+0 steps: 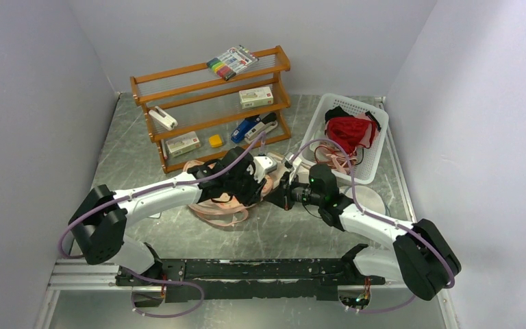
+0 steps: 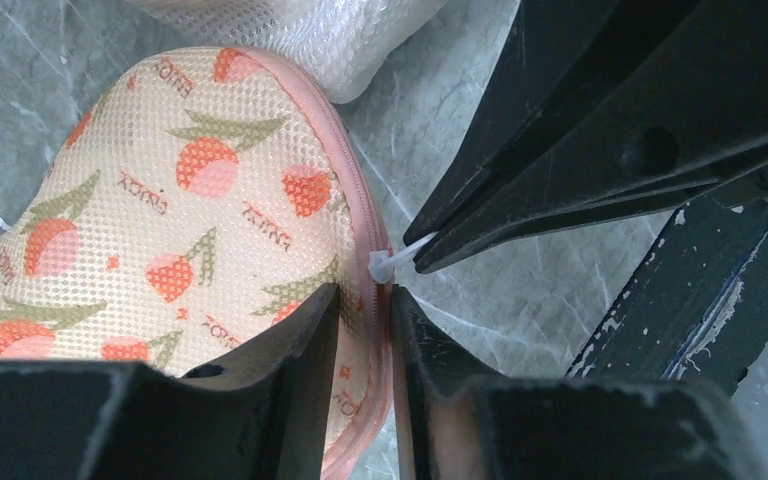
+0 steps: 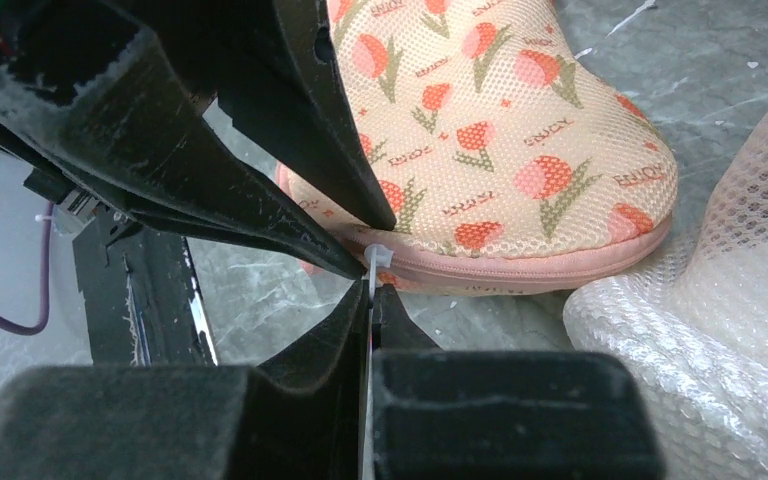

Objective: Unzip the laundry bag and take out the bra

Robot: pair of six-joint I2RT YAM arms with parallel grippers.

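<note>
Here the peach-pink floral mesh laundry bag (image 2: 180, 200) is being clamped by the left gripper (image 2: 365, 305) as bracing. Its white plastic zip pull (image 3: 377, 258) is pinched by the right gripper (image 3: 371, 300) for unzipping.

One rack (image 1: 171, 72). On rack: one marker pack (image 1: 231, 62), two white boxes (image 1: 256, 96) (image 1: 183, 144). Right of rack: one basket (image 1: 356, 101). Front of rack: one laundry bag (image 2: 190, 200), one zip pull (image 2: 385, 265), two grippers: left gripper (image 2: 365, 305), right gripper (image 3: 370, 292).

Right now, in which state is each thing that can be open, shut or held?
laundry bag: zipped shut where the seam shows.
zip pull: pinched between fingertips.
right gripper: shut on the zip pull.
left gripper: closing on the laundry bag's edge.
bra: not in view.
</note>
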